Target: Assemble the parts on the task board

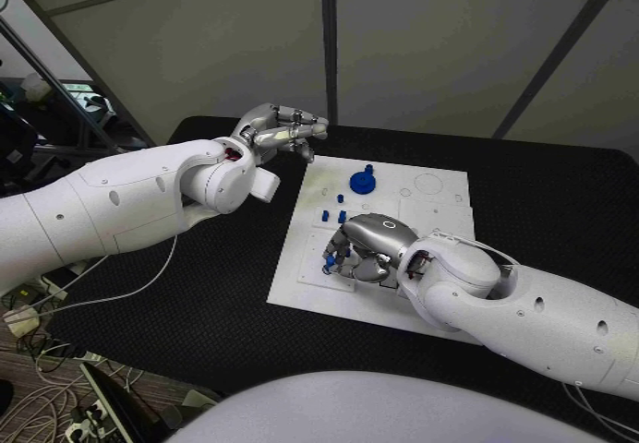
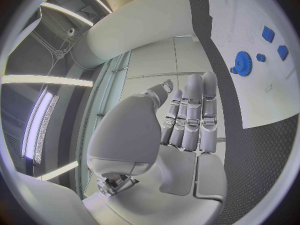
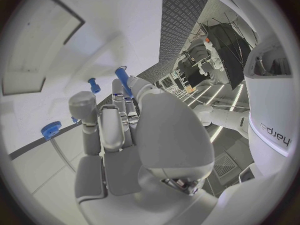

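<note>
While my right hand (image 1: 362, 251) hovers low over the task board (image 1: 440, 208), it seems to pinch a small blue peg (image 3: 123, 80) at its fingertips, though I can't be sure of the grip. A blue gear (image 1: 362, 178) and a few blue pieces (image 1: 333, 216) already stand seated; more remains. My left hand (image 1: 280, 129) hangs idle off the board, fingers together, empty, above the black table (image 1: 186, 277).

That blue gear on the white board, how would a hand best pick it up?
Probably from straight above, pinching the raised hub at the middle of the blue gear. It lies flat on the task board, so its toothed rim sits low against the surface, and the space above it is free. The left hand hangs nearest.
</note>
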